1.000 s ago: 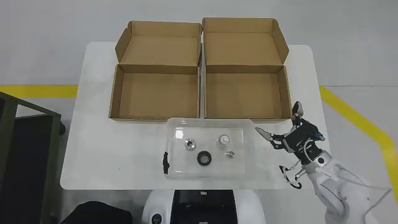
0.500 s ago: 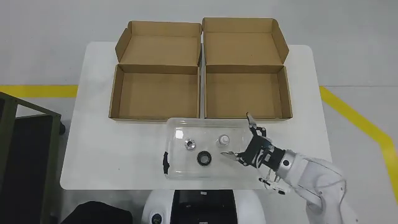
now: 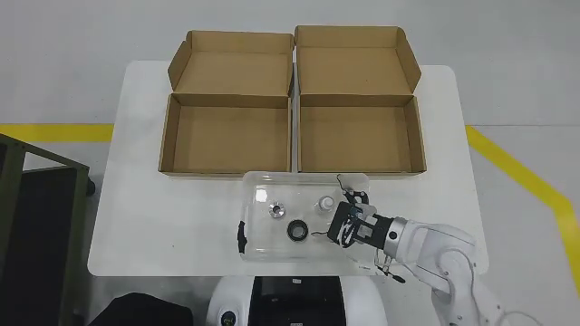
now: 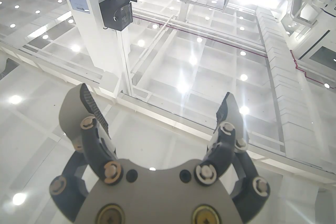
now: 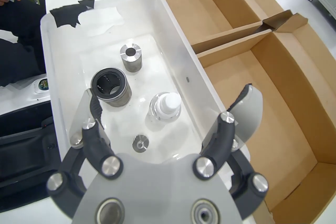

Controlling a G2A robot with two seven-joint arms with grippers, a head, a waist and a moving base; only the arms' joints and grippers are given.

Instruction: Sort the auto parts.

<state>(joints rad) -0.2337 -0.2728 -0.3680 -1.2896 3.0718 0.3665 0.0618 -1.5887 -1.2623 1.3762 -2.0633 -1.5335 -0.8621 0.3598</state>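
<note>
While the right gripper [image 3: 328, 206] hangs wide open over the clear bin [image 3: 272, 177] at lower centre, four auto parts [image 3: 276, 209], apparently a bearing [image 3: 297, 231] among them, lie inside; the left gripper [image 4: 155, 90] gapes too.

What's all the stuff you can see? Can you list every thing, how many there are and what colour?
table: 1, white, under everything.
cardboard boxes: 2, brown, side by side at the table's far side, open and empty.
plastic bin: 1, clear, on the table in front of the boxes.
black tape: 1 patch, black, on one end of the bin.
metal cylinder: 1, silver, upright in the bin.
bearing: 1, grey with a black ring, in the bin beside the cylinder.
capped part: 1, clear with a white top, in the bin.
small round part: 1, silver, in the bin.
floor stripe: yellow, on the floor on either side of the table.
right gripper: 1, grey and black, open above the bin.
left gripper: 1, grey and black, open, pointing at a ceiling.
</note>
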